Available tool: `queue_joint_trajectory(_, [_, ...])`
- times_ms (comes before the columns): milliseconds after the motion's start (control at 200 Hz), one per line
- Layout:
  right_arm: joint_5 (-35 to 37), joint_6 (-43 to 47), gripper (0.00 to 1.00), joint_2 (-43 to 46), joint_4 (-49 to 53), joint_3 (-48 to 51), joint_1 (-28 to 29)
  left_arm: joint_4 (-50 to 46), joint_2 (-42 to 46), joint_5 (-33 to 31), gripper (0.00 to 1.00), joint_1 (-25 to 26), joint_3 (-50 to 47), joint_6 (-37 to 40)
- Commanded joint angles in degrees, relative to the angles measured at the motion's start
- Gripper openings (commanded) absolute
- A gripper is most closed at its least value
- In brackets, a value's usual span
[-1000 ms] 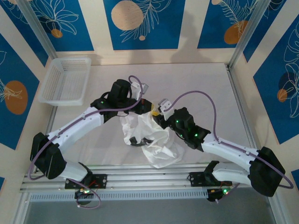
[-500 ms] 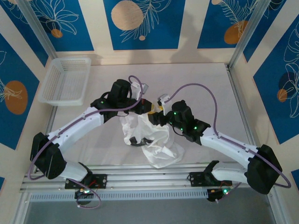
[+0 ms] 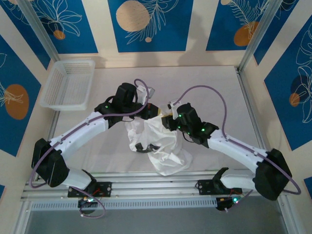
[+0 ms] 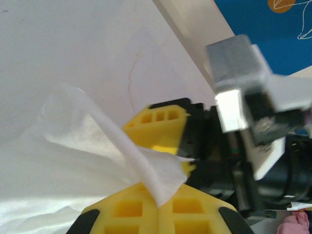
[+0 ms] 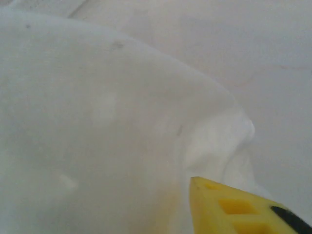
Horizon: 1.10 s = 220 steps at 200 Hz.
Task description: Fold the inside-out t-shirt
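Pinching a thin flap of the inside-out t-shirt (image 4: 139,163), my left gripper (image 4: 158,202) has its yellow fingers pressed together on the cloth, with very little fabric between them. The rest of the shirt lies in a crumpled heap at the middle of the table (image 3: 214,87), toward my bases and well apart from the white mesh basket (image 3: 68,83) in the far left corner. My right gripper (image 3: 166,118) sits just beside the left one at the top of the heap. From its own wrist I see one yellow finger (image 5: 229,207) low against the cloth, so I cannot tell whether that claw is spread or closed on anything; it may be reaching for the same edge.

My grip is the weak point, I judge: with so small a bite, any pull could let the flap slip free and drop. With both claws this close, a careless move could knock them together. If the right one catches a different layer, spreading will twist the shirt, not open it.
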<state>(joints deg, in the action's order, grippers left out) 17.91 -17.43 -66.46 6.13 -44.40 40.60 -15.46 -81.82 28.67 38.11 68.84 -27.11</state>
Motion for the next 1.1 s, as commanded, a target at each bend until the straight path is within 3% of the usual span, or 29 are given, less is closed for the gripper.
queue_joint_trajectory(0, [-2.07, -6.05, 0.30, 6.81, 6.70, 4.29, -3.27, 0.05, 0.39, 0.14, 0.00, -0.05, 0.02, 0.28])
queue_joint_trajectory(115, [-9.28, -9.44, 0.15, 12.86, 6.22, 10.70, -9.59, 0.03, -0.31, 0.66, 0.00, -0.12, 0.49, 0.44])
queue_joint_trajectory(205, [-15.42, -10.45, 0.15, 15.56, 6.71, 13.40, -12.65, 0.24, -0.62, 0.83, 0.00, -0.05, 0.59, 0.39])
queue_joint_trajectory(320, [-16.47, -9.58, 0.16, 17.49, 9.16, 13.69, -12.78, 0.40, -0.71, 0.96, 0.00, -0.05, 0.46, 0.22])
queue_joint_trajectory(380, [-18.03, -9.77, 0.23, 18.71, 7.69, 13.71, -12.08, 0.37, -0.74, 1.03, 0.00, -0.09, 0.37, 0.13])
queue_joint_trajectory(495, [-21.69, -10.39, 0.51, 18.86, -0.01, 13.13, -8.03, 0.41, -0.87, 1.22, 0.00, -0.05, 0.42, 0.02])
queue_joint_trajectory(555, [-19.29, -10.41, 0.60, 17.86, -3.32, 11.71, -4.82, 0.51, -0.96, 1.23, 0.00, -0.08, 0.47, -0.11])
queue_joint_trajectory(645, [-8.72, -5.53, 0.70, 14.86, -6.02, 9.32, 0.03, 0.86, -0.88, 1.37, 0.00, -0.10, 0.34, -0.61])
queue_joint_trajectory(795, [6.15, 6.65, 0.75, 8.82, -13.86, 8.95, 1.44, 1.06, -0.59, 1.78, 0.00, 0.01, 0.11, -0.93])
queue_joint_trajectory(930, [10.31, 10.30, 0.75, 3.83, -16.04, 7.16, 0.42, 0.45, -0.16, 1.33, 0.00, -0.03, -0.09, -0.57])
queue_joint_trajectory(1095, [8.84, 4.86, 0.69, 0.78, -9.57, 3.52, -0.92, 0.77, -0.44, 1.39, 0.00, -0.05, -0.44, -0.53])
